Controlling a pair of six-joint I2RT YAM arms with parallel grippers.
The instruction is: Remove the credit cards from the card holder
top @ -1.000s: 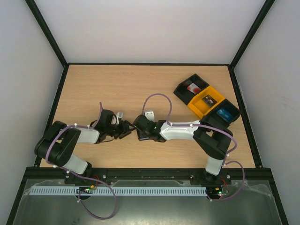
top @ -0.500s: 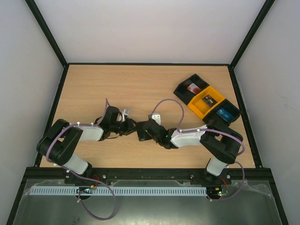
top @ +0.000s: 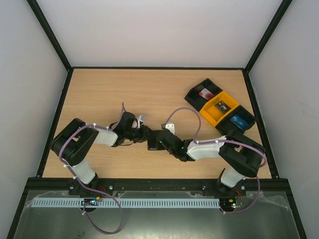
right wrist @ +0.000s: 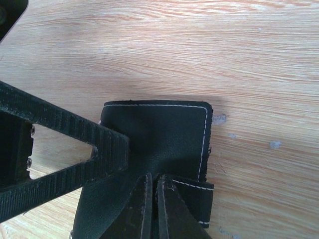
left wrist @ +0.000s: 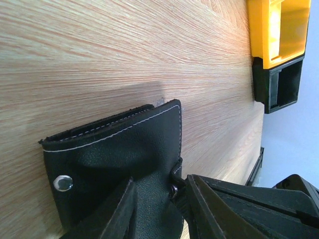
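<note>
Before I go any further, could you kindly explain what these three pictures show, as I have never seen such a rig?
Two robot arms stand at the edge of a wooden table. The wide picture looks down from above; the other two come from a camera on each wrist. On the table lie three bins, black and yellow, and a black holder. The right gripper pinches the holder with its jaws shut; the left gripper is still open on the other side.

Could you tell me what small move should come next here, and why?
Probably pull the flaps apart: the card holder is folded shut, the right gripper pinches one edge and the left gripper is still open by the cover, so closing the left on the cover and drawing it away should open it.
</note>
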